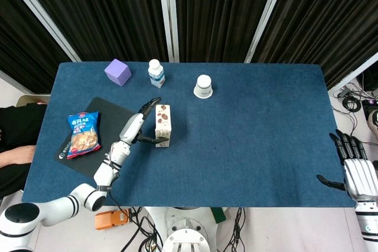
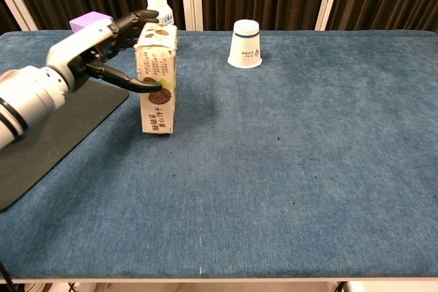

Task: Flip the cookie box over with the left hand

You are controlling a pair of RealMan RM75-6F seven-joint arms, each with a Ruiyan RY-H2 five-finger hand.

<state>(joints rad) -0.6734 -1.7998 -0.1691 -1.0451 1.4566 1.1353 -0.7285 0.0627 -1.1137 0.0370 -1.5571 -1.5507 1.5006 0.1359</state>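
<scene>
Blue cloth covers the table (image 1: pixel 254 140). The cookie box (image 2: pixel 157 78) stands upright on its narrow end, left of centre in the chest view, its base on the cloth. The left hand (image 2: pixel 113 49) holds it near the top: fingers (image 2: pixel 140 16) curl over the upper edge, the thumb (image 2: pixel 133 84) presses the front face. The right hand (image 1: pixel 355 166) hangs off the lower right corner of the head view, fingers spread, holding nothing.

Assessment: the box appears raised onto its end, the flip half done.

Risks:
- The box is tall on a narrow base. Release without a guiding push could let it drop back onto the face it is meant to leave.
- The grip sits high. A sideways pull from the arm could drag the base along the cloth instead of pivoting it.
- The bottle (image 1: pixel 156 72) stands just behind the hand toward the top of the frame; a swing that way could knock it.

Room: open cloth lies to the right of the box, with the paper cup (image 1: pixel 203 85) well apart at upper right. The black mat (image 1: pixel 112 140) edge lies just left of the box; the table edges are distant.
</scene>
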